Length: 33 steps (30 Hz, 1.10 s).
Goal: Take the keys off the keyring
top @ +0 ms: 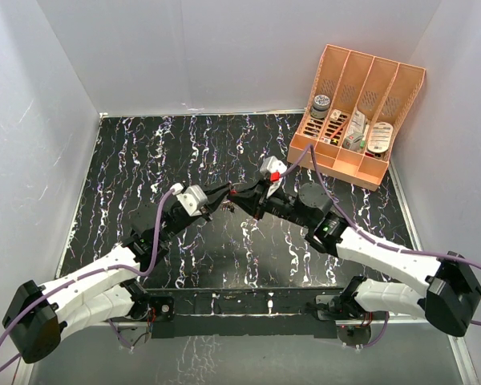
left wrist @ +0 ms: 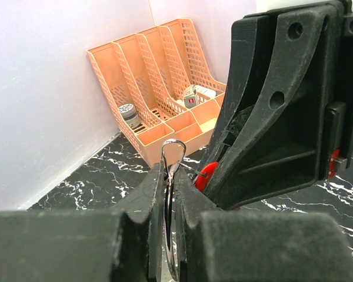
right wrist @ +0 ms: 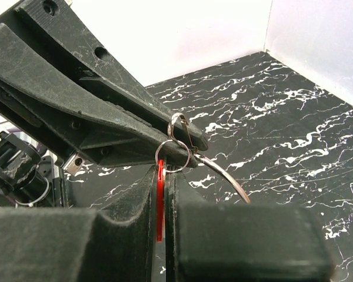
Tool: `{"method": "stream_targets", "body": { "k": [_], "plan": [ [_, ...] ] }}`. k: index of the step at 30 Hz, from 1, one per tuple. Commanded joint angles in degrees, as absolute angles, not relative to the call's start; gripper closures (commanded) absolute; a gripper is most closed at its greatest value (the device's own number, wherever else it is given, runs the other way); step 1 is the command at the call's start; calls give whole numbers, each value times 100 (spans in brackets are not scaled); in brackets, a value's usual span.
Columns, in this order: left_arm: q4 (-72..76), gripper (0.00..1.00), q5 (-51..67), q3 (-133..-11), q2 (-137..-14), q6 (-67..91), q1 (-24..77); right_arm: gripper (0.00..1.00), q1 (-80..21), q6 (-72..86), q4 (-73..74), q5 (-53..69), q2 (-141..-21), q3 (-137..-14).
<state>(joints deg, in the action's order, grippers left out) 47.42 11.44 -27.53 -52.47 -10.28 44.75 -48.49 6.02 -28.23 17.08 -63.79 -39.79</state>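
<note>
My two grippers meet above the middle of the black marbled table. In the left wrist view my left gripper (left wrist: 169,176) is shut on the thin keyring (left wrist: 168,205), seen edge-on between the fingers. A small wire clasp (left wrist: 173,150) sticks up above the tips. My right gripper (right wrist: 163,173) is shut on the small red piece (right wrist: 160,200). That piece hangs from a small ring (right wrist: 172,155) joined to the keyring's arc (right wrist: 223,176). In the top view the left gripper (top: 223,198) and right gripper (top: 242,195) are tip to tip. I cannot make out the silvery keys.
The orange organiser (top: 357,164) stands at the back right against the wall, with small items in its compartments. It also shows in the left wrist view (left wrist: 159,138). White walls enclose the table (top: 144,160) on three sides.
</note>
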Motion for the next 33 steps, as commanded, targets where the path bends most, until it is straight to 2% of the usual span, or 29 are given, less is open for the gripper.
{"method": "stream_targets", "body": {
  "k": [1,10,23,33],
  "plan": [
    [4831,100,871,-2920,-5123,-1277,4500,100,-4878,551,-2589,1868,-5946,-4392],
    [4827,100,510,-2796,-5229,-1529,4500,100,-4874,598,-1785,1823,-5644,-4942],
    [4245,100,10,-2701,-4960,-2145,4496,100,-4878,384,-30,1104,-6060,-6086],
    [3396,100,580,-2871,-4745,-2713,4498,100,-4878,88,2204,228,-6705,-7760]
  ]
}}
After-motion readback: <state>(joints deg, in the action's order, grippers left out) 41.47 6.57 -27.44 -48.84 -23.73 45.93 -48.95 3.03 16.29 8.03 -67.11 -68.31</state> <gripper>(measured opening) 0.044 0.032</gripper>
